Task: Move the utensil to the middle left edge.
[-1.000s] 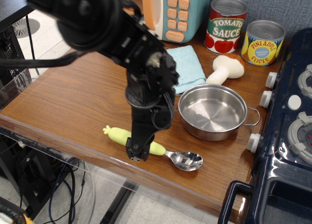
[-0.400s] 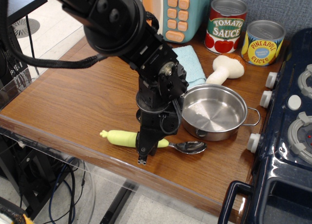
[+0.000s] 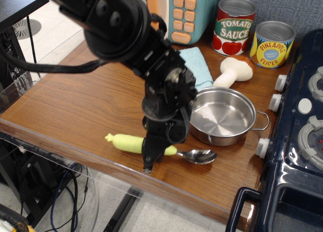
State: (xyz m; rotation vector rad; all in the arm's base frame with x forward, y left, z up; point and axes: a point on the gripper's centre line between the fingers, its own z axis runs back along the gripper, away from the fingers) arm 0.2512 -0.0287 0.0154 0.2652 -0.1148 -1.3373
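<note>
The spoon, with a pale yellow-green carrot-shaped handle and a shiny metal bowl, lies almost level near the front edge of the brown wood-grain table. My gripper points down over the middle of the handle, toward the spoon's bowl, and its fingers look closed on the handle. The arm hides the grip point. The table's left edge is bare wood, well to the left of the spoon.
A steel two-handled pot stands just right of the arm. Behind it are a blue cloth, a toy mushroom, a tomato sauce can, a pineapple can and a toy microwave. A dark toy stove lines the right side.
The spoon has turned from slanted to nearly level, its bowl swinging up and to the right. The gripper has shifted slightly right with it.
</note>
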